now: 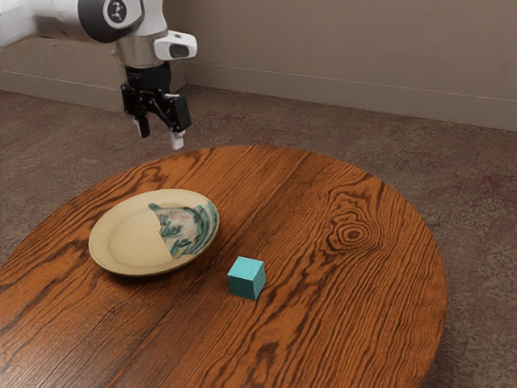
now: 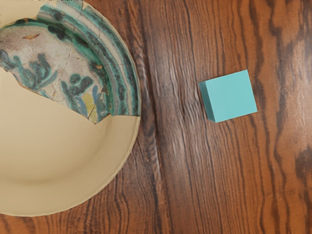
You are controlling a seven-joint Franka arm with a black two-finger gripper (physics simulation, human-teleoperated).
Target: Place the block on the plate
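My gripper [image 1: 160,141] hangs in the air above the table's far edge in the exterior view, its two fingers apart and nothing between them. A turquoise block [image 1: 246,278] rests on the wood, separate from the plate and toward the exterior view's right of it. The round beige plate [image 1: 129,240] has a green and white patterned section. From the wrist view, the block [image 2: 231,96] lies a short gap away from the rim of the plate [image 2: 124,141].
The round wooden table [image 1: 347,299] carries the plate and the block. Behind it are a dark carpeted floor [image 1: 266,123] and a beige wall [image 1: 347,48].
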